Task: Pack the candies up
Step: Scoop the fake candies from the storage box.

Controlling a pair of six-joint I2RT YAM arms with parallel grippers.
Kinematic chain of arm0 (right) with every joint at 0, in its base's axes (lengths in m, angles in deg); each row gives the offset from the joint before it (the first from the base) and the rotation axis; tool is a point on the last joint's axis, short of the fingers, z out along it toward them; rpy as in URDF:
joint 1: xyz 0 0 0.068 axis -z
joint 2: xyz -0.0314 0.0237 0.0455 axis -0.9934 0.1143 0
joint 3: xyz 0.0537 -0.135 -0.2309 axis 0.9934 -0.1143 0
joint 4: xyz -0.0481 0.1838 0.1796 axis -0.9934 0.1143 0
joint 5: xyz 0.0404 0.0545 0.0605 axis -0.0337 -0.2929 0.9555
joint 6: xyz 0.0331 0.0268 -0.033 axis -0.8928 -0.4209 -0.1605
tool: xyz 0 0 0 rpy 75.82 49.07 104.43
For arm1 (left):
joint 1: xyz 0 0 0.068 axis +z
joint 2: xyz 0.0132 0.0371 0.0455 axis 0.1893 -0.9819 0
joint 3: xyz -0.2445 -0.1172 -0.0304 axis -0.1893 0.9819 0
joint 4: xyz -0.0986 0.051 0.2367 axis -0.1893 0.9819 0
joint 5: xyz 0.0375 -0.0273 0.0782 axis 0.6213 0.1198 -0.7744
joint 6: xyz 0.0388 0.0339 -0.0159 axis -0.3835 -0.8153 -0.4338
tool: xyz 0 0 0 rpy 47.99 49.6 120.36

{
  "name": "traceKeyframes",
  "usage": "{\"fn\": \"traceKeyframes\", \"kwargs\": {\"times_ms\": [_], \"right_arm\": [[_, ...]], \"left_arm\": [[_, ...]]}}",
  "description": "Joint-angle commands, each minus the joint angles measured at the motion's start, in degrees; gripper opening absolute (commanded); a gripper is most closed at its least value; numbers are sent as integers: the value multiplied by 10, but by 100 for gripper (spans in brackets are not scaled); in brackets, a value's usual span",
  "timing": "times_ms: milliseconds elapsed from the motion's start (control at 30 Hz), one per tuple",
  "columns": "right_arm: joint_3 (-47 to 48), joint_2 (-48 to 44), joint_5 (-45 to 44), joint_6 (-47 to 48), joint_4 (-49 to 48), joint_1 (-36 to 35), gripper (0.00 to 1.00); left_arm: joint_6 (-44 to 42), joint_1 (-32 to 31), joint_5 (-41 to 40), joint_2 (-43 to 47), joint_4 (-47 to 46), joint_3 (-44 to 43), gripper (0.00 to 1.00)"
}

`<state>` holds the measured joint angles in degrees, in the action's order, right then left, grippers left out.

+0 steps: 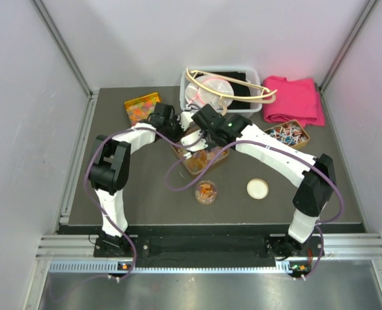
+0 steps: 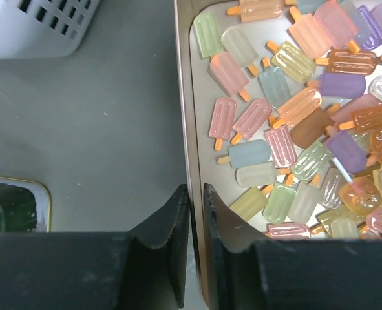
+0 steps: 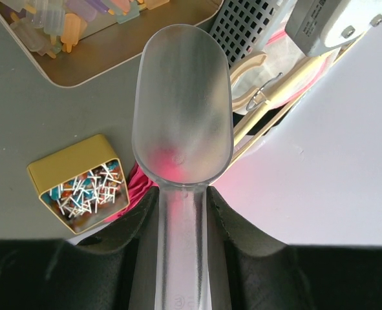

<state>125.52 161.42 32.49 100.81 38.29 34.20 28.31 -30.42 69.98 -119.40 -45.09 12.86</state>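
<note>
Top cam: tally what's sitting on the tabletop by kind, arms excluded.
Tins: 3 (left tin, middle tin, right tin)
White basket: 1
Clear cup: 1
Round lid: 1
Pink cloth: 1
Total: 7

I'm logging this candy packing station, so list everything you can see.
centre tray: one, gold, mid-table
popsicle candies: many, mixed pastels, in the centre tray
cup: one, clear, orange candies inside, front centre
lid: one, white, right of the cup
sweets tin: one, yellow, lollipops inside, right side
cloth: one, pink, back right
basket: one, white, back centre
clothes hanger: one, beige, across the basket
side tin: one, orange-yellow candies inside, back left
scoop: one, clear, empty, in the right gripper
left gripper: one, black, clamped on the centre tray's rim
right gripper: one, black, shut on the scoop
</note>
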Motion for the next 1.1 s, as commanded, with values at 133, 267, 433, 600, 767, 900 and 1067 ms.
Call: {"fn": "traceKeyframes", "kwargs": {"times_ms": [133,267,433,600,767,900,1067], "right_arm": [[37,-42,12,-8,-12,-6,0],[35,-40,12,-8,-13,-7,0],[29,-40,9,-9,-16,-7,0],[0,-40,-1,-4,-41,-8,0],[-23,-35,-14,8,-51,-12,0],[-46,-26,-25,26,-74,-15,0],[-48,0,-29,36,-96,-14,0]], "left_arm": [[6,4,2,-27,46,-26,29],[6,4,-4,-30,44,-25,8],[16,4,-9,-26,40,-33,0],[37,4,-30,-3,23,-48,0],[60,3,-75,49,-38,-36,0],[75,0,-115,88,-110,1,0],[74,-12,-143,118,-117,9,0]]}}
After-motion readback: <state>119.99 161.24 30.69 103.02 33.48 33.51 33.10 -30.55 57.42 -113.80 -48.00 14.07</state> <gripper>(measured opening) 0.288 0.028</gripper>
